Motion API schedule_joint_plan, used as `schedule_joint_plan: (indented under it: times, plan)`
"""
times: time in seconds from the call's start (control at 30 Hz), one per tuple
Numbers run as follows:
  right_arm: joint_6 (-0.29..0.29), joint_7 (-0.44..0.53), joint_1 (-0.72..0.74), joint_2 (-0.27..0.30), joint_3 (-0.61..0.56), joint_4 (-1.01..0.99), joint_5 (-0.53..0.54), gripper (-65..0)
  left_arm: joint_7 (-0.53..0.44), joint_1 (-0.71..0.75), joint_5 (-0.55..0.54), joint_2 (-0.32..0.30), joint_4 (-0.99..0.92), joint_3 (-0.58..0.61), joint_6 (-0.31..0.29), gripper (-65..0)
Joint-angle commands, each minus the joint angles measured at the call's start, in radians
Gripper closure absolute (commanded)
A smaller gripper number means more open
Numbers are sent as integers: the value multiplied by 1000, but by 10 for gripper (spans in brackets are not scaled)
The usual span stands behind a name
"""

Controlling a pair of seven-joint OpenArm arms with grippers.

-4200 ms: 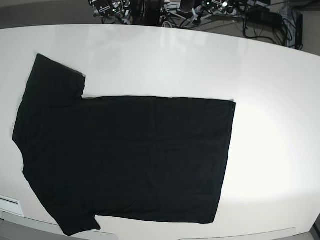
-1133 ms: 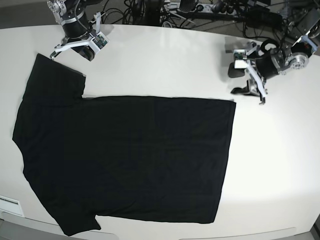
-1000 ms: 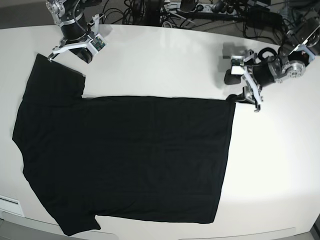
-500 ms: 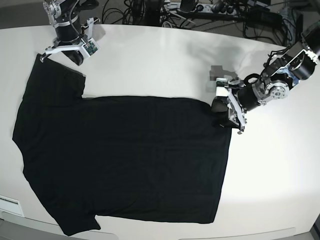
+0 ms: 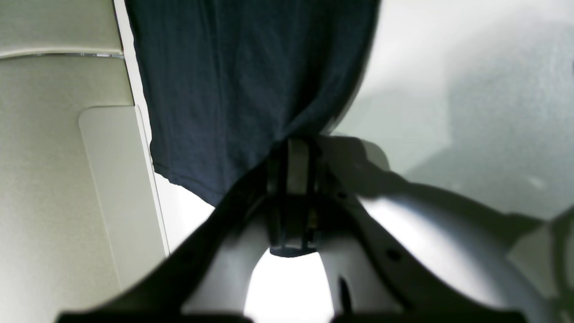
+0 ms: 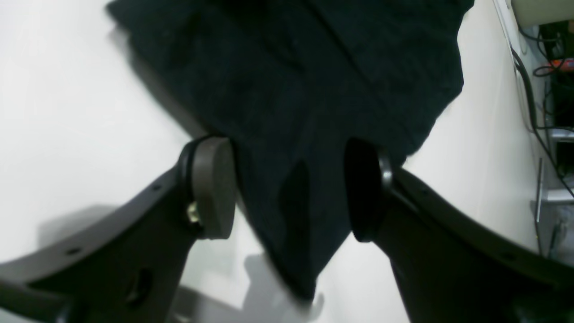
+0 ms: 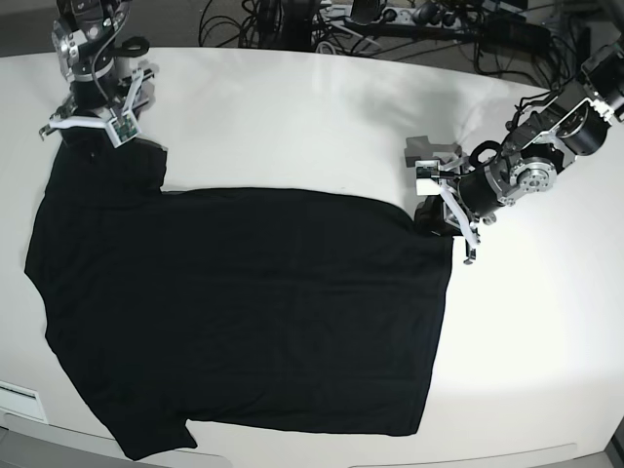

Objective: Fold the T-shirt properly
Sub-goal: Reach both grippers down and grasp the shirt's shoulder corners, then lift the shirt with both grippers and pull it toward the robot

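While the T-shirt (image 7: pixel 244 312) lies spread plain-side up on the white table (image 7: pixel 322 107), both arms have come in from the far edge. The left gripper (image 5: pixel 291 154) is clenched on the hem corner, now lifted off the table. The right gripper (image 6: pixel 289 188) straddles the sleeve tip, jaws apart. Its grasp seems imminent. No legible writing shows.
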Motion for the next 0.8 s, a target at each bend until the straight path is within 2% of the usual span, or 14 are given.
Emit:
schedule_joint_plan:
  times: [0.0,0.07,0.1,0.17,0.2,0.27,0.33,0.4,0.57,0.7,0.77]
  plan:
    - [42,-35,12,10,2,-32,18,-395,64,27,55,-24,-24,20,-60,0]
    - [43,-33,47,10,2,-89,18,-358,65,27,55,-25,-24,20,-60,0]
    - [42,-37,64,10,2,-110,18,-293,65,27,55,-25,-24,20,-61,0]
    - [14,-73,87,10,2,-123,23,-56,72,27,55,-25,-23,20,-60,0]
    - [-19,-97,93,10,2,-115,38,0,85,27,55,-25,-19,20,-60,0]
    - [-67,-120,92,18,2,-80,44,0,129,30,50,-29,3,20,-43,0]
    - [-66,-133,71,30,2,-28,44,0,182,31,21,-44,45,20,-3,0]
    - [-66,-135,29,44,2,42,43,0,226,32,-23,-77,108,20,5,0]
    - [-86,-147,-114,76,2,214,-19,0,277,95,-43,-208,320,20,9,0]
    - [-101,-173,-211,113,3,296,-70,0,339,181,-37,-305,469,20,65,0]
    - [-112,-183,-262,124,3,319,-73,0,387,228,3,-345,522,20,87,0]
